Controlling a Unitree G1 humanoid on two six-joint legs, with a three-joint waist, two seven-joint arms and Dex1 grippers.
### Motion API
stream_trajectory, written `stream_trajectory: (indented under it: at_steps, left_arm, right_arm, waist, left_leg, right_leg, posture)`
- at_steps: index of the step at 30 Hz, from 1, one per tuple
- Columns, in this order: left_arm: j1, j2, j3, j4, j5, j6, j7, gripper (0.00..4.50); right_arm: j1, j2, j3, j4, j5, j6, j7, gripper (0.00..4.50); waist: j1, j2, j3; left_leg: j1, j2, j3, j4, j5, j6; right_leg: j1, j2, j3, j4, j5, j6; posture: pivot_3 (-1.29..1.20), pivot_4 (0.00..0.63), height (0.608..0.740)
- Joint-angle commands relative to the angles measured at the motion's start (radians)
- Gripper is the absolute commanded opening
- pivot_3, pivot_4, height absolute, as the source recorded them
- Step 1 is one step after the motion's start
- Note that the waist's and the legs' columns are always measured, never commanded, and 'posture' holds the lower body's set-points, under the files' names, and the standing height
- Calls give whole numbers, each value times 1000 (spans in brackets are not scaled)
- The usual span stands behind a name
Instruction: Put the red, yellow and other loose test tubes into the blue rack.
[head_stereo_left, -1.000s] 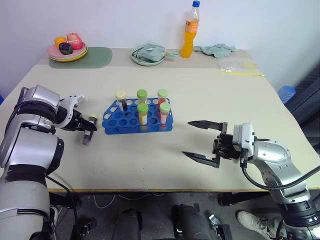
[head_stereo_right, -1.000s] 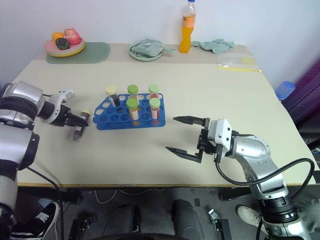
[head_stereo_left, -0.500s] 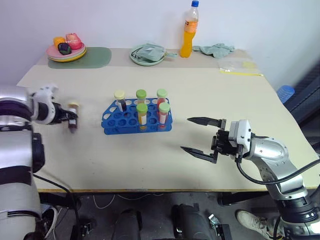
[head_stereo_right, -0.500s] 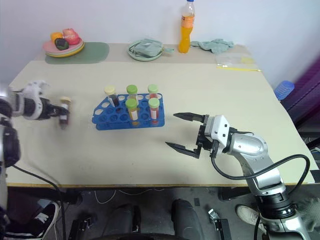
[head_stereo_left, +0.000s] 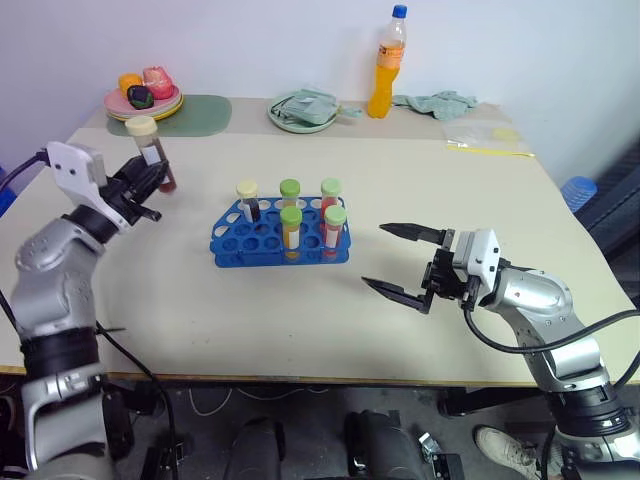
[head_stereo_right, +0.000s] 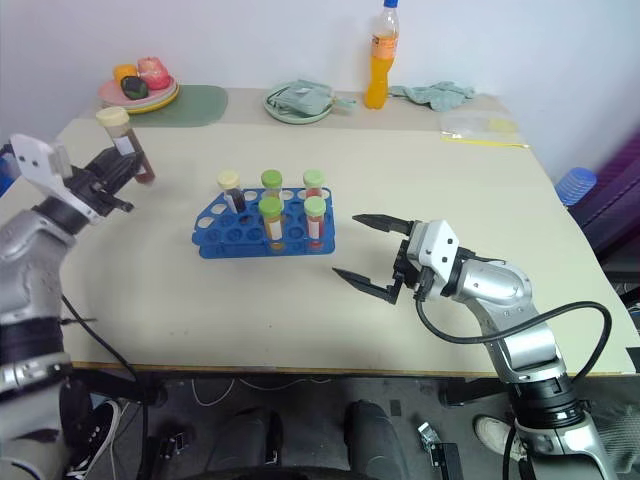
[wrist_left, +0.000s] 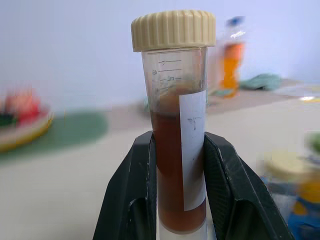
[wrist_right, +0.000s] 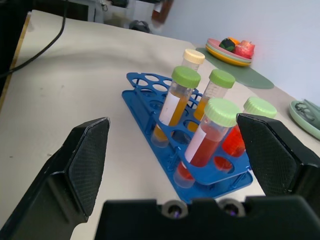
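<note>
Your left gripper (wrist_left: 181, 190) is clamped on the brown-liquid tube (wrist_left: 179, 135), held upright clear of the table left of the blue rack (head_stereo_left: 279, 237) (five tubes seated), probably for a straight drop-in, while the right gripper (head_stereo_left: 400, 262) waits agape beside it

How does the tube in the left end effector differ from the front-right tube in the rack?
The held tube has dark brown liquid and a pale yellow cap; the front-right rack tube has red liquid and a green cap. The held tube is lifted clear of the table, clamped in the left end effector; the other stands in a hole of the blue rack. Both are clear, capped, upright and labelled white.
</note>
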Motion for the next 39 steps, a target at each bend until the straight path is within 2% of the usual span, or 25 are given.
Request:
stream_trajectory:
  at_steps: [1,7,11,16,25,32,39]
  left_arm:
    - [42,-35,-80,-73,70,-207,-4,748]
    - [81,-135,-199,-7,182,-415,67,748]
    - [107,-186,-253,36,200,-472,95,748]
    - [154,-198,-285,54,252,-522,147,748]
    - [179,-176,-295,76,285,-553,211,748]
    - [194,-204,-308,141,286,-561,253,748]
    - [219,-251,-308,129,204,-522,244,748]
  right_arm:
    - [-20,-2,-29,-14,4,-11,-7,4500]
    - [-14,-2,-34,-32,-1,3,-33,4500]
    - [-7,-9,-39,-51,-1,12,-47,4500]
    - [-4,-19,-52,-55,-1,17,-53,4500]
    - [6,-17,-62,-55,-7,12,-55,4500]
    - [-9,-15,-62,-51,-13,14,-64,4500]
    - [-10,-14,-60,-57,-17,14,-71,4500]
  waist:
    - [2,0,0]
    - [1,0,0]
    - [-1,0,-1]
    - [-2,1,-1]
    - [-1,1,-1]
    - [-1,2,-2]
    - [-2,5,-4]
  left_leg:
    - [0,0,0,0,0,0]
    - [0,0,0,0,0,0]
    - [0,0,0,0,0,0]
    - [0,0,-1,0,0,1]
    - [0,0,-1,0,0,1]
    - [0,0,-1,0,0,1]
    - [1,0,-1,0,0,1]
  right_leg:
    - [0,0,0,0,0,0]
    - [0,0,0,-1,0,0]
    - [0,0,0,-1,0,0]
    - [0,1,0,-1,0,0]
    - [0,1,0,-1,0,0]
    - [0,1,0,-1,0,0]
    - [1,0,0,-1,0,0]
  posture:
    - [0,150,740]
    - [0,150,740]
    - [0,150,740]
    - [0,150,740]
    - [0,150,740]
    - [0,150,740]
    - [0,150,740]
